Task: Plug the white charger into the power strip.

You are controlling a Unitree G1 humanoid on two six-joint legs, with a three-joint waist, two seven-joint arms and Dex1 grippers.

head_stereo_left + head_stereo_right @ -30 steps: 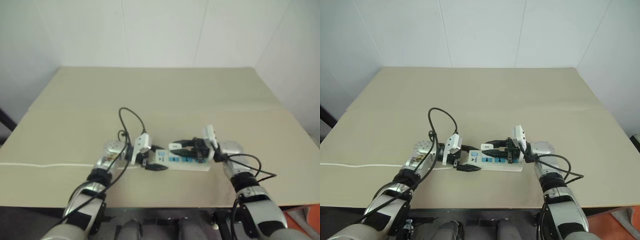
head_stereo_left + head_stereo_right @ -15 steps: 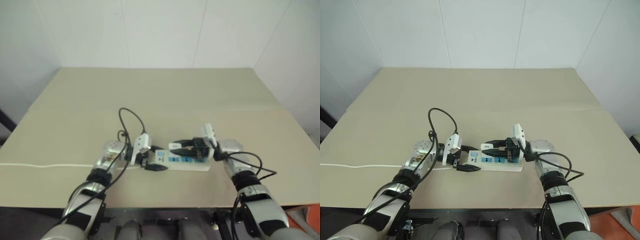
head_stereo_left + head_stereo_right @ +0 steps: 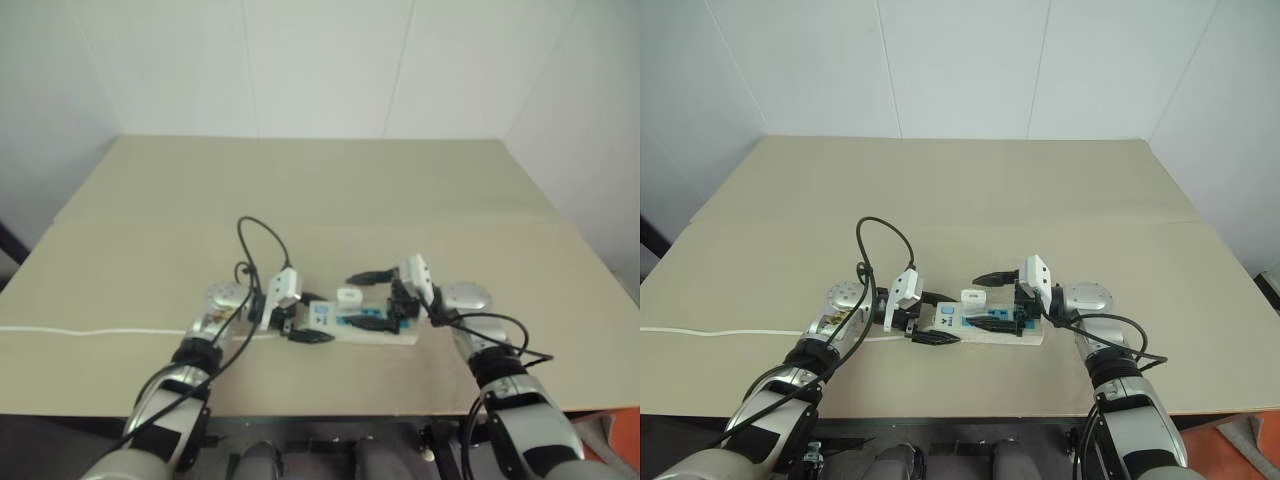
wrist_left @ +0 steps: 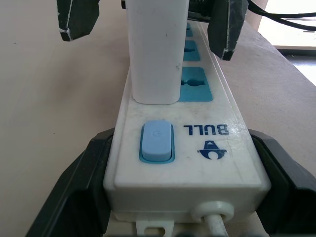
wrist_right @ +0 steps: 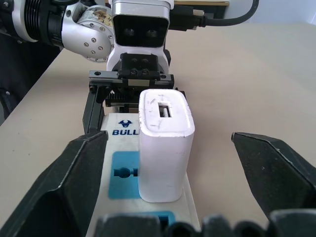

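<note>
Right pincer [image 3: 992, 300] now spread — white charger [image 3: 973, 296] released, upright

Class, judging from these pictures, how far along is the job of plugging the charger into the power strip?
Done: the white charger stands upright in a socket of the power strip. In hand: the left gripper clamps the strip's switch end; the right gripper is open, fingers either side of the charger, not touching. Left: apparently only drawing the arms away.

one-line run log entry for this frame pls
left gripper: shut on power strip switch end | right gripper: open, either side of white charger | charger: upright in the socket next to the switch | table
</note>
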